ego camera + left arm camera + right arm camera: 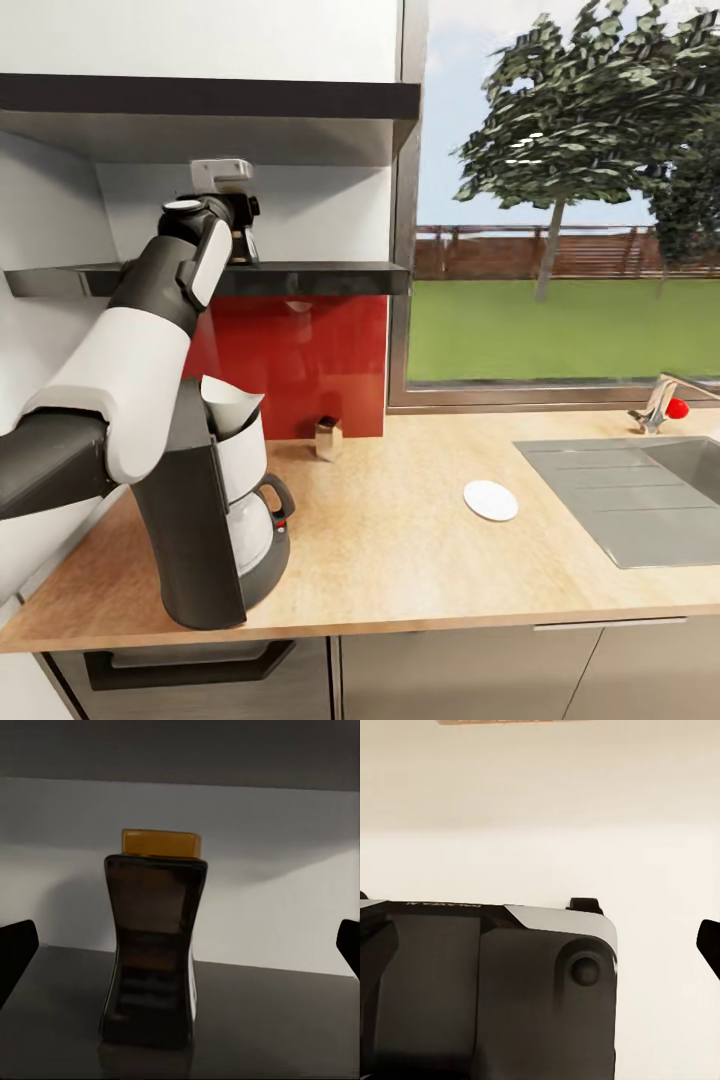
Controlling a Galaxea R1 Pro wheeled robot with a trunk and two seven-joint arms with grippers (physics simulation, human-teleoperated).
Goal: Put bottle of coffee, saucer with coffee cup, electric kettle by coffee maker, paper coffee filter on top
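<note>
Dark brown glass, waisted body, amber-orange cap: bottle of coffee, upright on the dark kitchen shelf, close to the pale back wall. Not yet lifted; still to be brought down beside the coffee maker.

Left gripper, raised to shelf height at 11 o'clock in the head view, aimed straight at the bottle. Fingers apart, one dark tip at each edge of the wrist view, bottle centred between them but ahead of them, untouched. Spread presumably kept wide to pass either side of the narrow waist, the likeliest place for a secure hold.

Coffee maker, black and white with glass carafe, on the wooden tabletop at 8 o'clock, directly beneath the shelf. Paper coffee filter, white cone, already seated in its top. Position under the shelf suits a short straight descent for the bottle.

Saucer, white, flat on the tabletop at 3 o'clock from the coffee maker, well apart from it; probably still to be shifted closer.

Small brown-and-white container against the red splashback; contents cannot be told.

Sink and tap at 3 o'clock, window above.

Right gripper: two dark fingertips visible, one at each edge, over a dark housing and pale surface; spread wide.
</note>
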